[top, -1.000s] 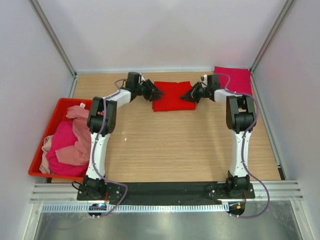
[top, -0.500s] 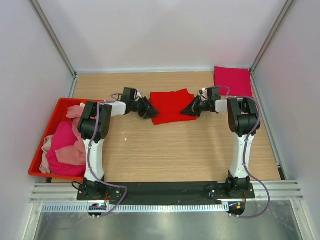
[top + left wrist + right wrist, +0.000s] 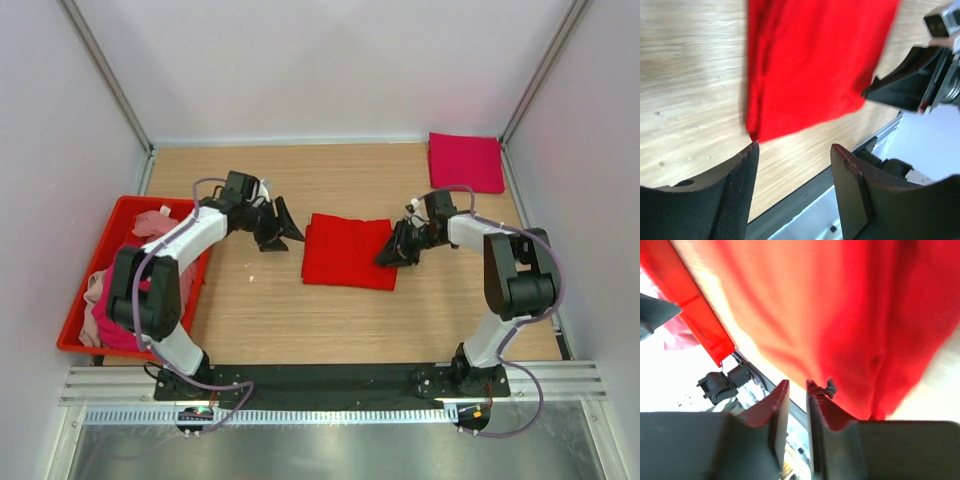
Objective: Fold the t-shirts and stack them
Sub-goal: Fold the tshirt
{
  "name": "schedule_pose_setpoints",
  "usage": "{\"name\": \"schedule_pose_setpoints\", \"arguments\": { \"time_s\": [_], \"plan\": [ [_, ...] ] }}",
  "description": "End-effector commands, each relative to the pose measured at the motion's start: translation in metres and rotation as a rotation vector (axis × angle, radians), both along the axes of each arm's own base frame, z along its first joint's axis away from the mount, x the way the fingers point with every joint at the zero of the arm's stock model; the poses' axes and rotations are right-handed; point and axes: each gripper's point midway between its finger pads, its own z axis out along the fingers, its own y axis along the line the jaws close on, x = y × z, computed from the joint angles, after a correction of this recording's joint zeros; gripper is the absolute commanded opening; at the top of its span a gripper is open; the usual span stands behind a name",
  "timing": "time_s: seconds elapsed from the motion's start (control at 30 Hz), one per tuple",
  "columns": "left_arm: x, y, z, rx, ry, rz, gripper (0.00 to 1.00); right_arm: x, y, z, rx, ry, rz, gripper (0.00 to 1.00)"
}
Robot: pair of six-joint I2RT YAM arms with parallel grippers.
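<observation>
Magenta shirt (image 3: pixel 465 162) folded at far-right corner; red shirt (image 3: pixel 345 252) folded mid-surface, unstacked; more shirts (image 3: pixel 135 285) in bin (image 3: pixel 100 350); left jaws wide, empty; right jaws barely parted, holding nothing.

The left arm (image 3: pixel 150 290) and the right arm (image 3: pixel 518 278) look the same. Each has smooth white tubes joined by fat black round joints. A thin purple cable (image 3: pixel 541 395) loops along each one. They stand on a flat black base plate (image 3: pixel 330 385). The black fingers (image 3: pixel 735 195) are wedge-shaped and a bit rough.
</observation>
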Motion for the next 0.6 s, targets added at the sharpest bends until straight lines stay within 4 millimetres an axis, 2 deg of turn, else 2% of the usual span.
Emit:
{"name": "schedule_pose_setpoints", "arguments": {
  "time_s": [0.0, 0.1, 0.13, 0.2, 0.23, 0.27, 0.3, 0.33, 0.37, 0.4, 0.43, 0.47, 0.5, 0.53, 0.57],
  "plan": [
    [-0.005, 0.007, 0.041, 0.033, -0.087, -0.081, 0.59, 0.027, -0.015, 0.052, -0.054, -0.174, 0.023, 0.3],
    [-0.002, -0.007, 0.048, -0.047, -0.103, -0.092, 0.51, 0.036, -0.005, 0.075, 0.004, -0.183, 0.012, 0.29],
    [-0.007, -0.019, 0.051, -0.093, -0.085, -0.103, 0.48, 0.037, 0.004, 0.08, 0.029, -0.2, 0.023, 0.29],
    [-0.003, -0.038, 0.044, -0.137, -0.088, -0.125, 0.4, 0.031, 0.016, 0.081, 0.082, -0.168, 0.023, 0.2],
    [-0.011, -0.056, 0.043, -0.164, -0.074, -0.164, 0.37, 0.031, 0.024, 0.079, 0.097, -0.184, 0.031, 0.15],
    [-0.012, -0.065, 0.039, -0.175, -0.063, -0.176, 0.34, 0.028, 0.027, 0.075, 0.108, -0.174, 0.028, 0.12],
    [-0.013, -0.073, 0.027, -0.176, -0.037, -0.183, 0.33, 0.017, 0.029, 0.061, 0.12, -0.109, 0.011, 0.07],
    [-0.012, -0.083, 0.024, -0.194, -0.047, -0.194, 0.32, 0.017, 0.034, 0.058, 0.15, -0.129, 0.022, 0.05],
    [-0.017, -0.093, 0.021, -0.215, -0.011, -0.197, 0.3, 0.002, 0.035, 0.042, 0.154, -0.076, 0.018, 0.03],
    [-0.018, -0.097, 0.008, -0.213, 0.016, -0.193, 0.3, -0.004, 0.035, 0.033, 0.157, -0.045, 0.006, 0.01],
    [-0.018, -0.099, -0.001, -0.217, 0.025, -0.186, 0.29, -0.006, 0.034, 0.028, 0.164, -0.054, 0.003, 0.01],
    [-0.021, -0.101, -0.009, -0.222, 0.049, -0.178, 0.27, -0.022, 0.03, 0.011, 0.155, -0.008, -0.009, 0.01],
    [-0.024, -0.1, -0.022, -0.213, 0.079, -0.169, 0.26, -0.028, 0.027, 0.003, 0.153, 0.009, -0.02, 0.01],
    [-0.033, -0.092, -0.047, -0.176, 0.145, -0.149, 0.24, -0.03, 0.024, -0.005, 0.149, 0.011, -0.038, 0.01],
    [-0.036, -0.084, -0.063, -0.138, 0.197, -0.106, 0.21, -0.041, 0.018, -0.017, 0.14, 0.052, -0.056, 0.01]
  ]
}}
